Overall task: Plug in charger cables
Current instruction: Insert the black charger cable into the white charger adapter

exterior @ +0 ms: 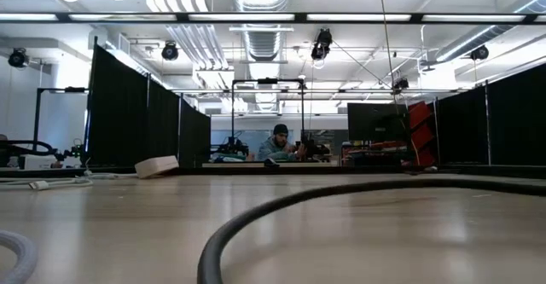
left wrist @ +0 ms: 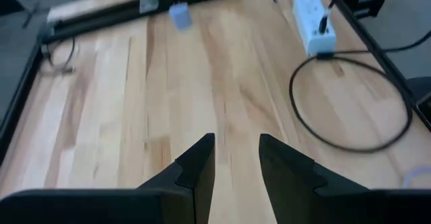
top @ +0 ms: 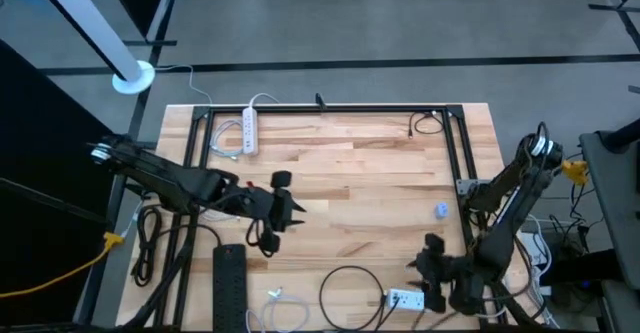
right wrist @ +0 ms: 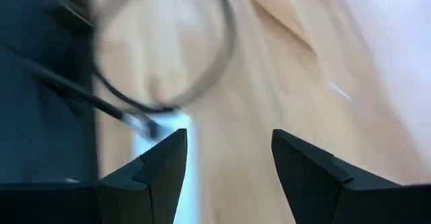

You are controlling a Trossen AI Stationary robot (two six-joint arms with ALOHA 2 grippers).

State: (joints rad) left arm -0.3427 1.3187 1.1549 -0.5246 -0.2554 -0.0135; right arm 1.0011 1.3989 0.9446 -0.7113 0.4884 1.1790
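Black cable (top: 352, 295) loops near the table's (top: 370, 173) front edge, plugged into a white power strip (top: 405, 299). Right gripper (top: 428, 263) hovers over it, fingers apart. Left gripper (top: 285, 211) hangs mid-table, fingers apart, empty.

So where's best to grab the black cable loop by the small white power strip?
Probably the black cable loop at its arc farthest from the white power strip, from straight above: it lies flat and thin, with bare table around that stretch.
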